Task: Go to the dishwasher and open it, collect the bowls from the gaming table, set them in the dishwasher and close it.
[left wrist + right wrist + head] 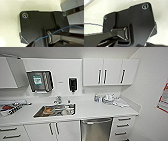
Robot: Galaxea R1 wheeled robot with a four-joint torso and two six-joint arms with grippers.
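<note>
Head view of a small white kitchenette, described from left to right. At the far left, clutter is seen on the white worktop. A paper-towel dispenser is mounted on the wall, and below it a steel sink holding dishes is set into the worktop. A dark soap dispenser is fixed to the wall right of that. Under the worktop, right of centre, the dishwasher is found with its stainless-steel door closed. A bar handle runs across the top edge of the door. White drawers stand to its right.

The door is judged rigid, smooth and fairly heavy, hinged at the bottom; the bar handle is where it is best gripped.

Whether the fingers of either arm are open or closed cannot be told, and nothing is seen held.
</note>
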